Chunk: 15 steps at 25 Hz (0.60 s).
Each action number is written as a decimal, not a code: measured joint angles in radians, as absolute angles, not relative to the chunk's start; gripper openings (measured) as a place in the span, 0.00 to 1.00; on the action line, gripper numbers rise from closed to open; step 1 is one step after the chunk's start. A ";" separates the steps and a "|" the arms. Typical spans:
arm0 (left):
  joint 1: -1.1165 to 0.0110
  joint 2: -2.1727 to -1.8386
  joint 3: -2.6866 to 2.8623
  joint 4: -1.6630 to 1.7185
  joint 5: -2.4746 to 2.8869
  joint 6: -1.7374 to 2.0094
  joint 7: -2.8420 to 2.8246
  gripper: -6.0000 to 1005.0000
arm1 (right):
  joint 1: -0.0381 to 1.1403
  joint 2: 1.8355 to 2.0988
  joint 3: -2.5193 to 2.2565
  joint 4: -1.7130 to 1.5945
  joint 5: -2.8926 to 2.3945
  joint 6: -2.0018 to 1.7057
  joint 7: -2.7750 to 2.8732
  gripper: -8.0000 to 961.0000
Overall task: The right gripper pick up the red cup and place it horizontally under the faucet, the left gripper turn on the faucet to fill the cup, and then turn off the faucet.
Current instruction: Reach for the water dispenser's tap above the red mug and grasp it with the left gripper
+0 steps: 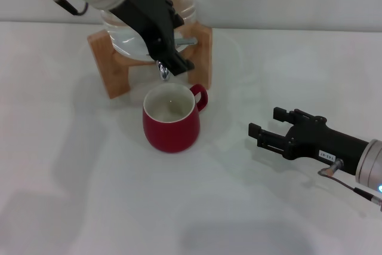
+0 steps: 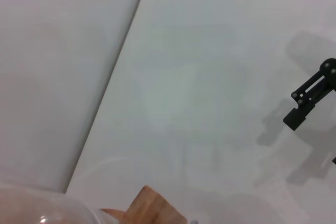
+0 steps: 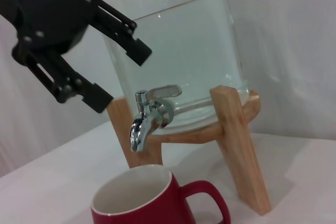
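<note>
The red cup (image 1: 171, 125) stands upright on the white table, directly below the faucet (image 1: 163, 71) of the clear water jar (image 3: 178, 45). It also shows in the right wrist view (image 3: 157, 208), with the chrome faucet (image 3: 148, 114) above it and its flat lever pointing sideways. No water stream shows. My left gripper (image 1: 178, 46) is open and hovers at the faucet; in the right wrist view (image 3: 119, 76) its fingers are apart from the lever. My right gripper (image 1: 264, 123) is open and empty, low over the table to the right of the cup.
The jar sits on a wooden stand (image 1: 113, 67) at the back of the table (image 1: 89, 195); its legs (image 3: 239, 150) flank the faucet. The left wrist view shows the table, a stand corner (image 2: 152, 211) and my right gripper (image 2: 310, 95) farther off.
</note>
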<state>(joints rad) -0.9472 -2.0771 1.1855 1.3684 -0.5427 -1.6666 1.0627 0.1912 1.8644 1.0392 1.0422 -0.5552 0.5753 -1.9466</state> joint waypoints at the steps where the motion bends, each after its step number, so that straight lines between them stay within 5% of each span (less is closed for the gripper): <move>1: -0.948 -2.077 1.197 1.358 -0.543 -1.655 1.062 0.88 | 0.192 1.865 1.040 1.042 -0.555 0.575 -1.947 0.80; 15: -1.001 -2.079 1.225 1.240 -0.555 -1.567 1.066 0.88 | 0.189 1.861 1.042 1.041 -0.555 0.575 -1.945 0.80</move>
<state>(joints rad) -1.0008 -2.0786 1.2250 1.2401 -0.5555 -1.5671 1.0662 0.1889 1.8610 1.0416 1.0415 -0.5553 0.5747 -1.9455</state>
